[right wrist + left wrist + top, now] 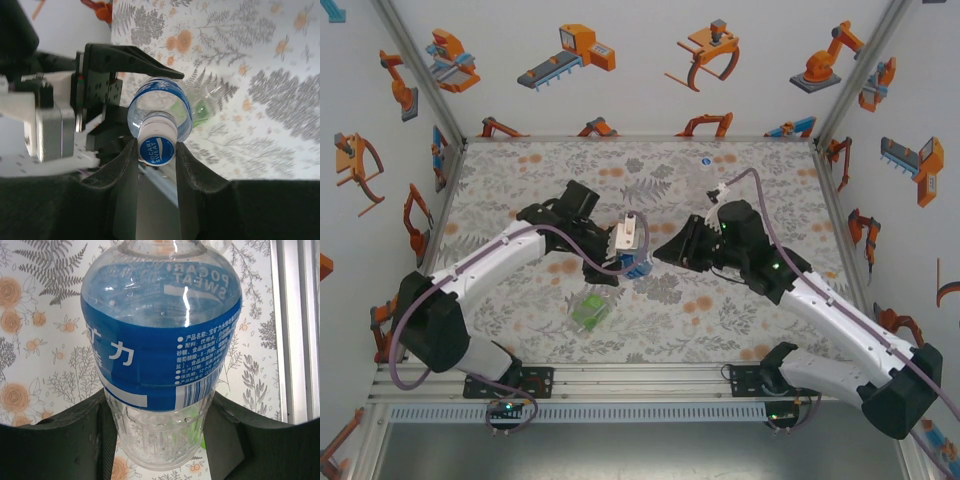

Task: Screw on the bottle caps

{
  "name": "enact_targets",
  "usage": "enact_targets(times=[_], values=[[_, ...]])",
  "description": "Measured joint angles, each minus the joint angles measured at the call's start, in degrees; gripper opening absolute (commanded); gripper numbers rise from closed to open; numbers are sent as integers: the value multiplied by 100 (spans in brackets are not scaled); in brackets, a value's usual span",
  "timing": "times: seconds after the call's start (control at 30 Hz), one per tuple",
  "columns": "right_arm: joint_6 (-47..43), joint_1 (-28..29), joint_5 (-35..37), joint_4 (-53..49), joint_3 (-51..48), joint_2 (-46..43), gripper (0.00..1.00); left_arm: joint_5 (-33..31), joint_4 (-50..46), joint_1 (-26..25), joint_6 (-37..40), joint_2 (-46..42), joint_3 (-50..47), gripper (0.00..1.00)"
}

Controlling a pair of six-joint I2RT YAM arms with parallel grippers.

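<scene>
While left jaws clamp the blue-label bottle [160,365], right jaws pinch its cap [156,150] near a green-label bottle [588,312].

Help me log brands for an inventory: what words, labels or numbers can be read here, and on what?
"POCARI SWEAT": on the blue top of the cap.
"POCARI SWEAT": faint, at the top of the blue label on the bottle.
"力": large white character on the same label.
Small white print and barcode beside it: too small to read.
Green-labelled bottle: text too small to read.

Three bottles: blue-label bottle [160,360], green-label bottle [588,311], clear bottle [705,182]; at least one cap [156,150].
</scene>
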Motion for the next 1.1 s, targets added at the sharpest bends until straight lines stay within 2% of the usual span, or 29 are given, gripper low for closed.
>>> enact_targets(times=[0.17, 0.23, 0.33, 0.5, 0.67, 0.8, 1.03, 1.1], values=[[750, 0, 87, -83, 2, 92, 18, -138, 59, 4, -61, -72, -61, 0], [758, 0, 101, -155, 70, 133, 28, -151, 70, 7, -66, -74, -61, 0], [514, 0, 142, -378, 313, 212, 42, -129, 164, 4, -74, -90, -61, 0], [-437, 0, 140, -605, 734, 232, 62, 20, 448, -11, -109, -116, -61, 0], [-1766, -63, 22, -774, 1141, 205, 61, 57, 520, -11, -111, -116, -61, 0], [-3294, -76, -280, -944, 1386, 166, 57, 138, 520, -11, -109, -116, -61, 0], [-6478, -74, -1440, -1528, 1596, 83, 55, 428, 516, -11, -4, -122, -61, 0], [-7154, -74, -1705, -1611, 1591, 37, 54, 494, 514, -11, 24, -122, -61, 0]])
